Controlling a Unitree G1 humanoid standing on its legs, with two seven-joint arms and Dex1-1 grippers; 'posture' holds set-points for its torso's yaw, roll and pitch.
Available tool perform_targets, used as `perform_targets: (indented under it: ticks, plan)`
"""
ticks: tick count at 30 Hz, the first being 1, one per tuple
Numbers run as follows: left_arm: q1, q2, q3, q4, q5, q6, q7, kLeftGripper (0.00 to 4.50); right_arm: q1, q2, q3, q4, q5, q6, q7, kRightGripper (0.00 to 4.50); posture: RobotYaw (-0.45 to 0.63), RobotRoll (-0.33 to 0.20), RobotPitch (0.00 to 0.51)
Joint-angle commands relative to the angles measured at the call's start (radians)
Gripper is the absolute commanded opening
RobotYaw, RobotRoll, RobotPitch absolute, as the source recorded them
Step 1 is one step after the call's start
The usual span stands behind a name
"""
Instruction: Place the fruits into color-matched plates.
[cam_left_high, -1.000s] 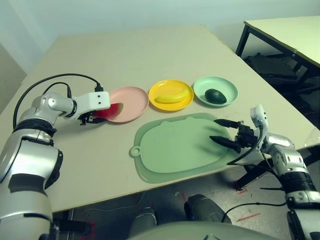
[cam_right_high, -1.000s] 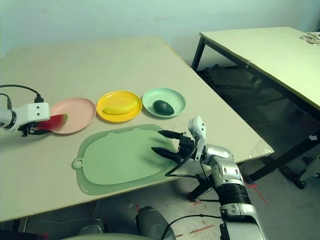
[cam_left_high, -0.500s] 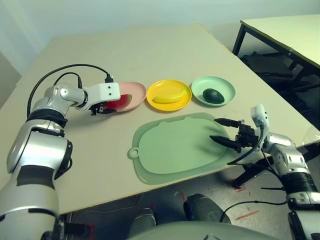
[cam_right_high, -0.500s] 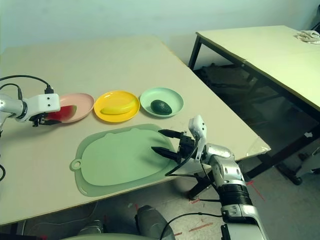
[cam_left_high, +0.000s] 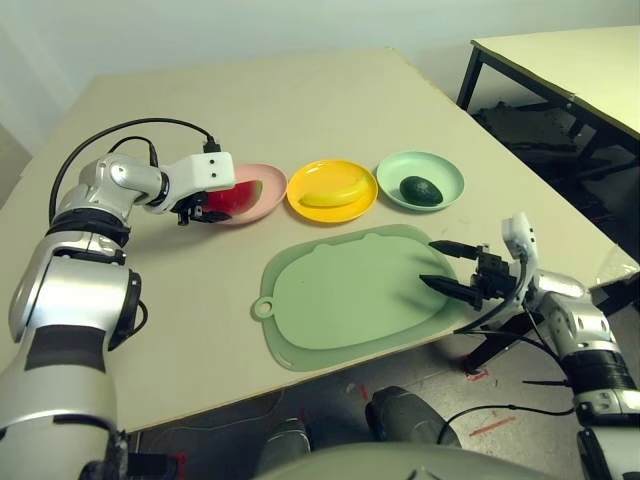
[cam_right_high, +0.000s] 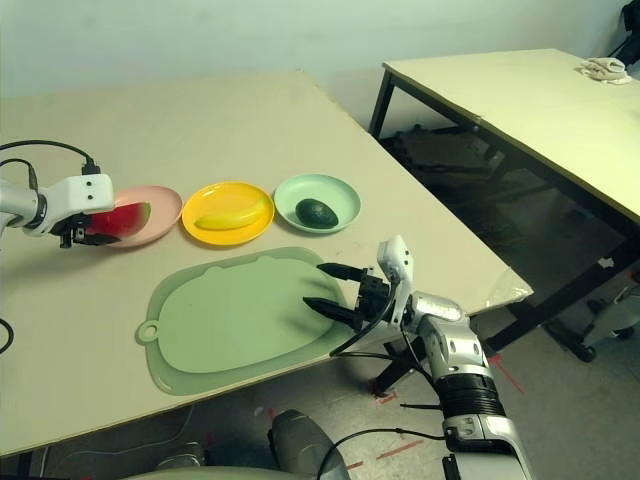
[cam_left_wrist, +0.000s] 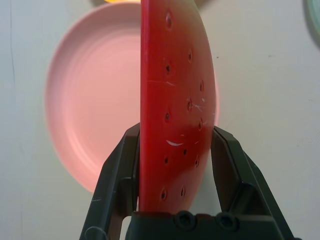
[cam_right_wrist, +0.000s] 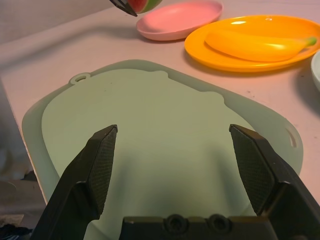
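While the left jaws (cam_left_wrist: 176, 131) grip the seed-dotted red watermelon wedge (cam_left_wrist: 175, 107), yellow banana (cam_left_high: 334, 194) gently curved, right jaws (cam_right_wrist: 173, 129) wide.

Since a second ago, the left gripper (cam_left_wrist: 175, 130) has carried the red watermelon wedge (cam_left_high: 238, 198) inward from the pink plate's (cam_left_high: 273, 190) outer edge, so that more of the fruit now overlaps the plate from where I'm standing.
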Motion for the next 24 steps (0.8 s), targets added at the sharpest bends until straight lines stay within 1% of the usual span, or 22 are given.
perform_targets:
  ticks: [1,9,20,22,24]
  plan:
    - [-0.003,0.012,0.003,0.014,0.020,-0.002,0.035,2.17,0.000,0.001,0.010,-0.007,0.003,-0.008,0.002,4.50,-0.26,0.000,0.000]
    - [0.004,-0.014,-0.020,0.027,0.080,0.015,0.162,2.17,0.051,-0.016,0.000,-0.063,0.015,0.008,-0.004,4.50,-0.29,0.000,0.006]
    - [0.024,-0.061,-0.034,0.042,0.122,0.048,0.267,2.17,0.123,-0.039,-0.005,-0.166,0.037,0.046,-0.032,4.50,-0.33,0.000,0.027]
    - [0.029,-0.064,-0.034,0.043,0.126,0.048,0.274,2.91,0.125,-0.044,-0.006,-0.172,0.040,0.052,-0.035,4.50,-0.32,0.000,0.029]
    - [0.032,-0.064,-0.032,0.043,0.126,0.047,0.271,3.48,0.125,-0.048,-0.008,-0.174,0.042,0.055,-0.035,4.50,-0.32,0.000,0.031]
